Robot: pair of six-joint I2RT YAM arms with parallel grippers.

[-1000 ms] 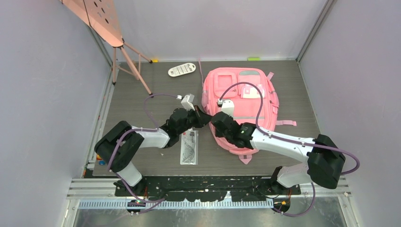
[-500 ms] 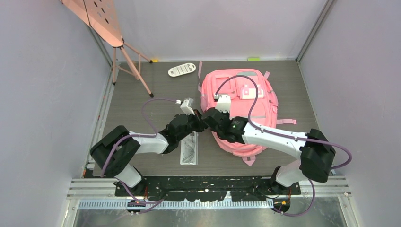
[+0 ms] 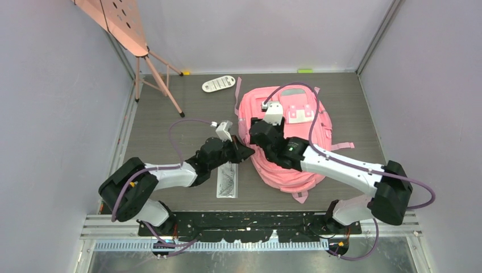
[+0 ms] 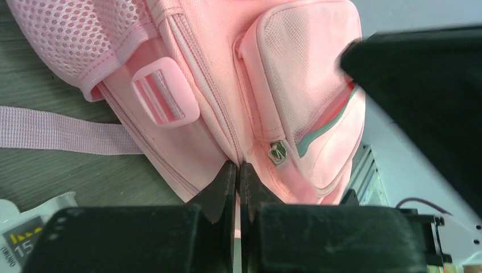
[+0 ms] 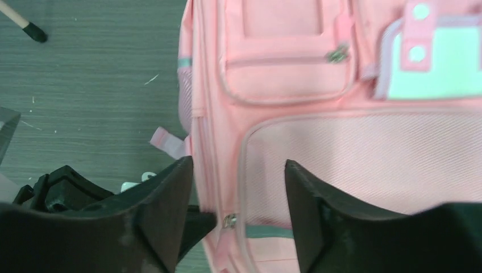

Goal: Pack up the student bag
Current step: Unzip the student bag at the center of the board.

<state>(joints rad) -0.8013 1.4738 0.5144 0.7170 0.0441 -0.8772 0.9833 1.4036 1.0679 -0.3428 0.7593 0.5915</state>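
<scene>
The pink student bag (image 3: 295, 142) lies front-up right of the table's middle, its near part bunched up. My left gripper (image 3: 248, 152) is at the bag's left edge, shut on the pink fabric of the side seam (image 4: 239, 165), just left of a zipper pull (image 4: 278, 152). My right gripper (image 3: 257, 136) hangs open over the same left edge. Its fingers (image 5: 170, 182) straddle the zipper line and a small pull (image 5: 229, 220) without touching them. Front pockets and a white patch (image 5: 435, 71) show beyond it. The left gripper's black body (image 5: 62, 185) is close beside it.
A clear flat packet (image 3: 227, 181) lies on the table just under the left arm. A white remote-like item (image 3: 218, 84) sits at the back, left of the bag. A pink stand with thin legs (image 3: 153, 68) occupies the back left corner. Side walls close in the table.
My right gripper has opened and shifted toward the back along the bag's left edge. The bag's near part has bunched and its top has shifted. The left gripper stayed shut on the seam.
</scene>
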